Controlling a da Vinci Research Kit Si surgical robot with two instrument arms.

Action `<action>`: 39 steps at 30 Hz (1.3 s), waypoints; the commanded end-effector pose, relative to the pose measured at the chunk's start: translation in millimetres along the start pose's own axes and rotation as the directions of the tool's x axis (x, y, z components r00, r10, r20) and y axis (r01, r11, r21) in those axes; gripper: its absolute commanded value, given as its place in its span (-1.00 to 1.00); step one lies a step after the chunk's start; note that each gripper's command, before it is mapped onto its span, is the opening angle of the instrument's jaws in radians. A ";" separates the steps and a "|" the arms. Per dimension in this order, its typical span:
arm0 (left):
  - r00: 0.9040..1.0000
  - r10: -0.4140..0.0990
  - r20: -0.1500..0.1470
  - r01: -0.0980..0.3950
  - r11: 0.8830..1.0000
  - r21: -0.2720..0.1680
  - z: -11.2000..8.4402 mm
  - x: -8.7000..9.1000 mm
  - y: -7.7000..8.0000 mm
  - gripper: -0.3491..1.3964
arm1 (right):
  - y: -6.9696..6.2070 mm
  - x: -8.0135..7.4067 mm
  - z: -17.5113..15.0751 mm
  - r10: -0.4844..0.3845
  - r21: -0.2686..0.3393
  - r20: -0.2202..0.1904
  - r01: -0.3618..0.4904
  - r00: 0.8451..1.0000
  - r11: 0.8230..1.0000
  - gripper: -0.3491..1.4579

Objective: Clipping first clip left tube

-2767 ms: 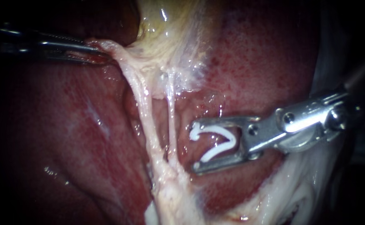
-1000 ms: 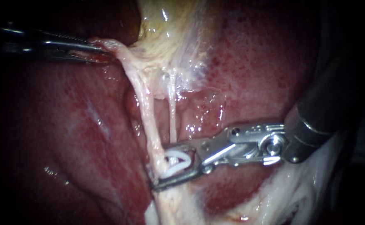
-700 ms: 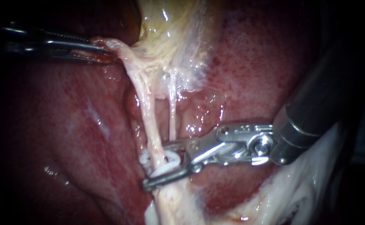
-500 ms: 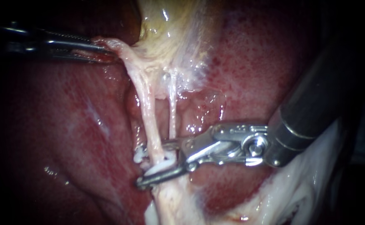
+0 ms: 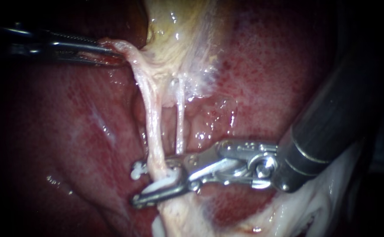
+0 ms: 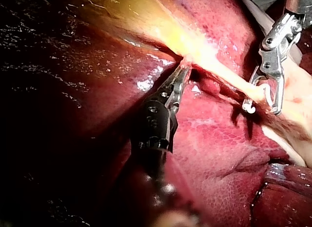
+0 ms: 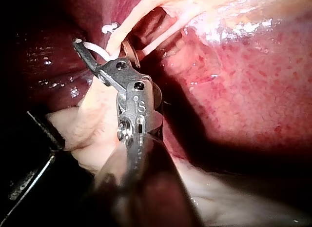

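Observation:
Two pale tubes run down from the yellowish gallbladder (image 5: 179, 30): the thicker left tube (image 5: 154, 131) and the thin right tube (image 5: 179, 127). My right instrument (image 5: 150, 182) reaches in from the right. Its jaws are open and straddle the lower left tube, one on each side. A white clip (image 5: 163, 180) sits in them, its hooked end poking out past the tube. The right wrist view shows the same jaws (image 7: 105, 44) around the tube (image 7: 122, 39). My left instrument (image 5: 106, 52) is shut on tissue at the gallbladder's neck and holds it stretched to the left; its jaws (image 6: 181, 73) also show in the left wrist view.
Dark red liver (image 5: 69, 131) lies behind and on both sides of the tubes. White fatty tissue (image 5: 306, 206) lies under the right instrument's shaft. The right tube passes just behind the right instrument's upper jaw.
The right instrument has moved left from beside the tubes until its jaws and clip passed around the left tube, sliding further left in the last second. The left instrument has held still.

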 end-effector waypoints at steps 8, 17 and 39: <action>1.000 0.000 0.000 0.000 1.000 -0.001 0.0 -0.1 -0.1 -1.00 | -1.0 0.7 -0.7 0.010 0.007 -0.002 -0.010 1.000 1.000 -0.08; 1.000 0.001 0.000 -0.001 1.000 0.000 0.0 -0.1 -0.1 -1.00 | -1.6 1.0 -0.7 0.017 0.017 0.001 -0.017 1.000 1.000 -0.09; 1.000 0.001 0.000 -0.001 1.000 -0.001 -0.1 -0.3 -0.3 -1.00 | -2.6 1.8 -0.6 0.023 0.036 0.004 -0.023 1.000 0.999 -0.19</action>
